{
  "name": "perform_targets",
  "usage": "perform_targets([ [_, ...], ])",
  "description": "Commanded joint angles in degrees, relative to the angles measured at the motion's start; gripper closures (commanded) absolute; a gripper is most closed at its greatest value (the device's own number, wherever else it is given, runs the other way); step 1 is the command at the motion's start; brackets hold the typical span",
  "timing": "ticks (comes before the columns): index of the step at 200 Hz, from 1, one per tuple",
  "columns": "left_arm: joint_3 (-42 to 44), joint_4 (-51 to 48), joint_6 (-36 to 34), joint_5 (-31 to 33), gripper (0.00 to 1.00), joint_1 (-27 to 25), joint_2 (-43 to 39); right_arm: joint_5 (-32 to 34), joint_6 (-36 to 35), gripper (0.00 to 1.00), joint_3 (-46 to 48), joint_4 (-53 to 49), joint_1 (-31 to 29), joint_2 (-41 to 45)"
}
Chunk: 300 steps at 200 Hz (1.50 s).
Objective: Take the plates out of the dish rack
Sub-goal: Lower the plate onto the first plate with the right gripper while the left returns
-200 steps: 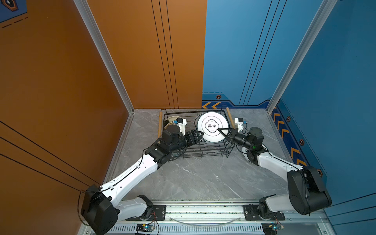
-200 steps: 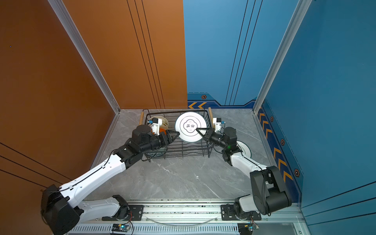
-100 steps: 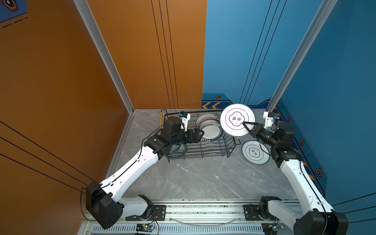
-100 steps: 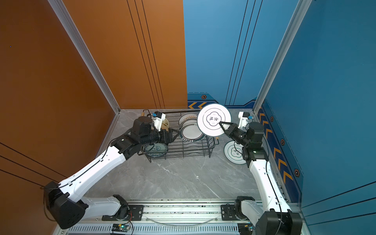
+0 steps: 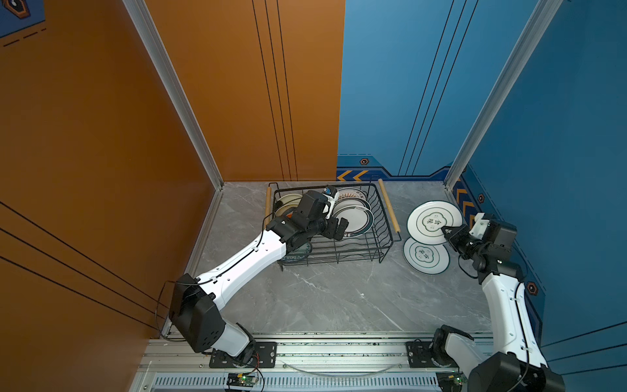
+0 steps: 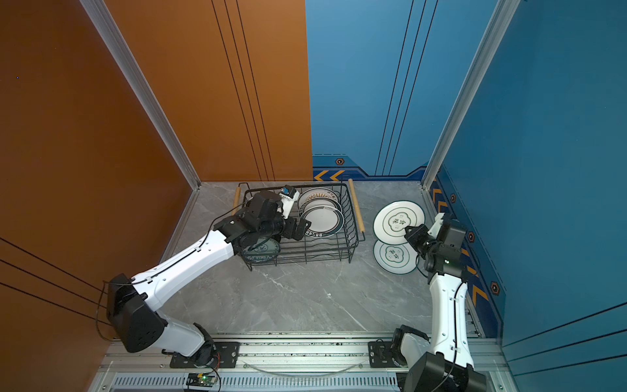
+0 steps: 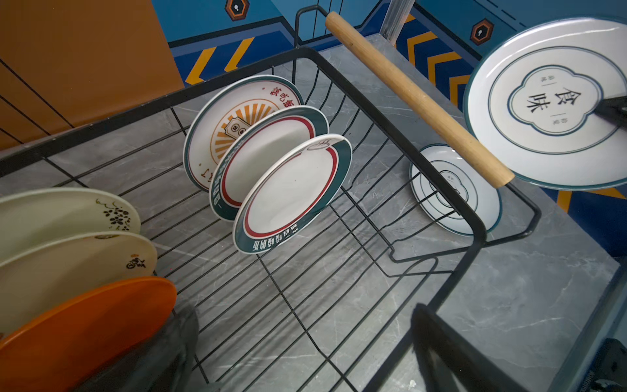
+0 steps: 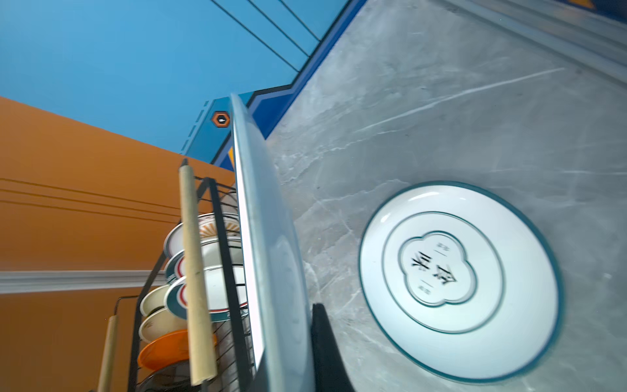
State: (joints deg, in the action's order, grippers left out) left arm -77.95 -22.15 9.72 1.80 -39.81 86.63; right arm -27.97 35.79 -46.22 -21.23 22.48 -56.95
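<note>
- While the right gripper (image 5: 447,233) clamps its rim, the held plate (image 5: 430,221) tilts, face toward the dish rack (image 5: 385,217); white, teal-edged, Chinese characters;
- a matching plate (image 5: 425,255) lies flat beside it;
- left gripper (image 5: 340,228) gapes empty above the left-right-running dish rack, where perhaps seven plates (image 7: 291,193) stand on edge.

The grey marbled table (image 5: 339,298) carries two things directly. The black wire dish rack (image 5: 339,253) stands on it beneath the left jaws. A white teal-rimmed plate (image 5: 425,256) lies flat on it outside the rack, just beside and lower than the right jaws.
</note>
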Motion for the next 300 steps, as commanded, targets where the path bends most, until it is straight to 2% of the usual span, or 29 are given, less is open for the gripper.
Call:
perform_targets([
  [1,-2.2,-1.2,-4.4,6.4,0.02,-1.1,2.5,3.7,-3.7,1.0,2.7,-3.3,1.3,-1.4],
  [47,-3.8,-0.5,-7.5,13.4,0.02,-3.0,6.8,7.8,-5.7,1.0,6.3,-3.2,2.3,-4.4],
  [110,-3.2,2.8,-11.1,12.0,0.02,-2.9,9.0,9.7,-6.2,1.0,7.6,-2.3,3.1,-8.8],
  [165,0.2,6.4,-13.5,13.1,0.02,-3.1,7.7,10.2,-5.7,1.0,8.1,-1.7,2.7,-12.0],
  [198,1.0,6.5,-13.5,14.3,0.02,-3.2,6.5,9.9,-5.3,0.93,8.2,-1.1,2.5,-14.5],
  [228,2.4,6.4,-15.7,12.5,0.02,-3.6,5.0,8.8,-4.9,0.84,8.1,-0.5,2.4,-16.6],
  [260,4.1,7.3,-16.8,13.7,0.02,-4.2,3.3,8.6,-4.8,0.81,8.0,-0.6,2.4,-17.9],
  [292,4.9,7.8,-16.7,15.7,0.02,-4.1,2.7,8.8,-5.1,0.65,8.1,-0.8,2.3,-18.4],
  [300,4.9,7.7,-16.6,16.2,0.02,-4.0,2.5,8.7,-5.2,0.64,8.1,-0.8,2.2,-18.6],
])
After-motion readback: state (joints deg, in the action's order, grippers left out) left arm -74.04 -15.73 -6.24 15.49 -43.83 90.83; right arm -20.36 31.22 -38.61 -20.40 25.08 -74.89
